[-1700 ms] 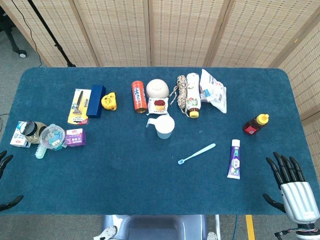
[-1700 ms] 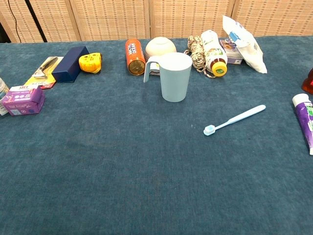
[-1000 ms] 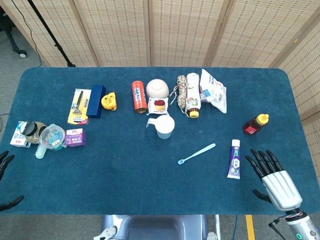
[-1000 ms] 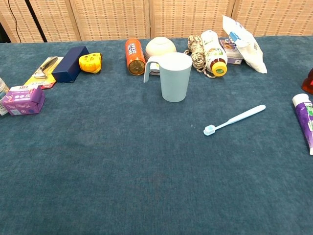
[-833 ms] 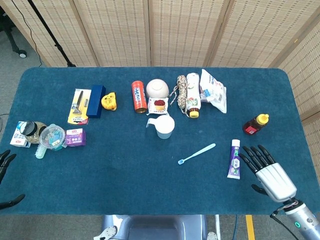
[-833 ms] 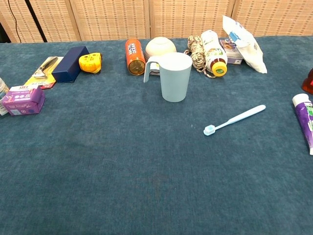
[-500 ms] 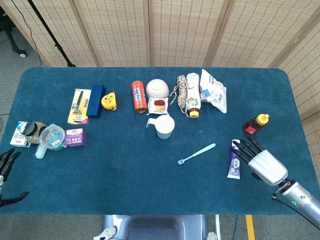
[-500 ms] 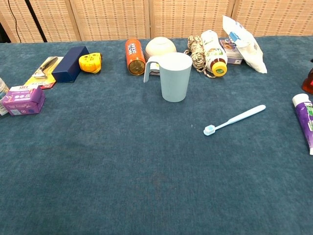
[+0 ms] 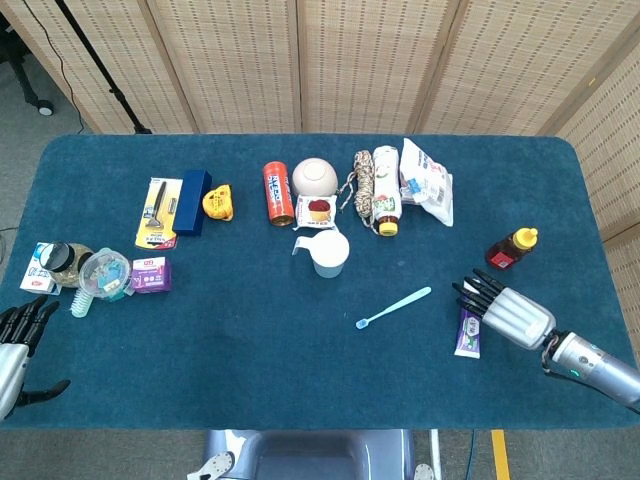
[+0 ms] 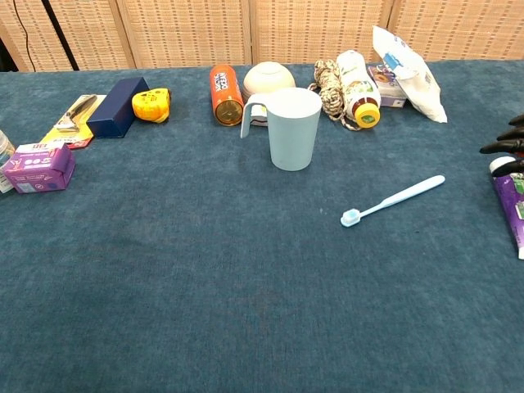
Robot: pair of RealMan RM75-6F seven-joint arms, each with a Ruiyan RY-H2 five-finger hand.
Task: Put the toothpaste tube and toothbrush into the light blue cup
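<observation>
The light blue cup [image 9: 330, 253] stands upright mid-table, its handle to the left; the chest view shows the cup [image 10: 293, 128] with nothing visible in it. The light blue toothbrush [image 9: 393, 307] lies flat to its right, seen again as toothbrush [image 10: 393, 200]. The white and purple toothpaste tube [image 9: 466, 335] lies further right. My right hand [image 9: 505, 310] is over the tube's cap end with fingers spread, holding nothing; I cannot tell whether it touches the tube. Its dark fingertips [image 10: 506, 146] show above the tube [image 10: 514, 209]. My left hand [image 9: 15, 345] hangs open at the front left edge.
Behind the cup sit an orange can [image 9: 277, 193], a white bowl [image 9: 314, 176], a rope coil [image 9: 362, 180], a bottle [image 9: 386, 203] and a wipes pack [image 9: 428, 180]. A honey bottle [image 9: 511, 249] stands beyond my right hand. Boxes and a jar [image 9: 100, 272] crowd the left.
My right hand has moved from the front right corner leftward and away from me, and now sits over the toothpaste tube. My left hand has crept inward a little. No object has moved.
</observation>
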